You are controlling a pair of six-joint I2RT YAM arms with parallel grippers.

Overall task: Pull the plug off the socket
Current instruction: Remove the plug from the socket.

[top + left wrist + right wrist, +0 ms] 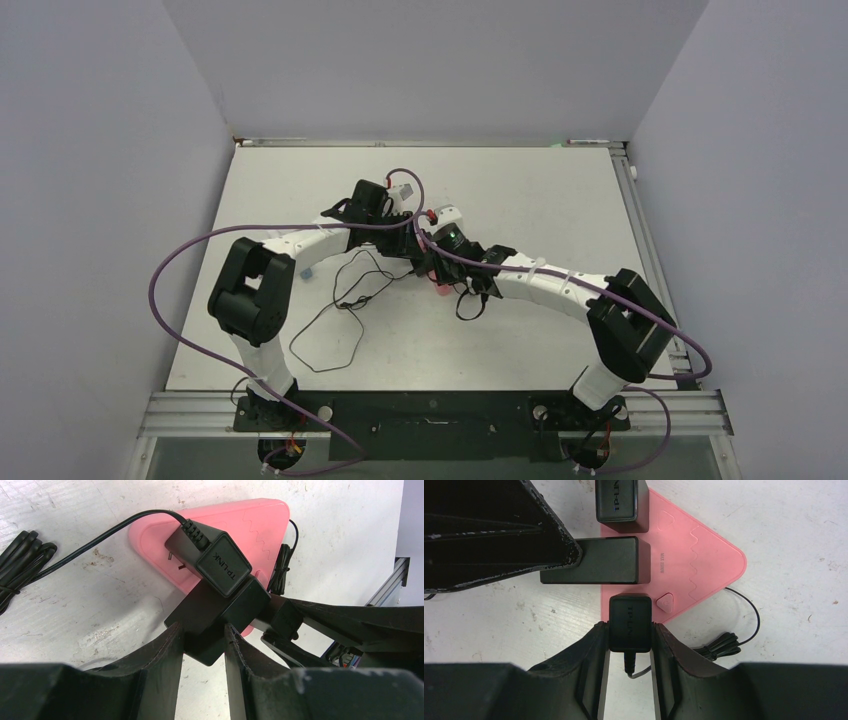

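Observation:
A pink triangular socket [694,555] lies flat on the white table and shows small between the two arms in the top view [440,288]. Three black plugs sit in it. My right gripper [629,630] is shut on the nearest TP-LINK plug [630,615], its cable trailing out below. My left gripper [204,635] is shut on the plain middle plug [215,615], also in the right wrist view [599,560]. The third TP-LINK plug [212,557] stands beyond, seated in the socket. Both grippers meet over the socket mid-table.
A thin black cable [340,300] loops loosely across the table left of the socket. Tied cable bundles lie beside the socket [719,645] and at the left edge of the left wrist view [20,565]. Purple arm cables [180,250] arch overhead. Walls close in three sides.

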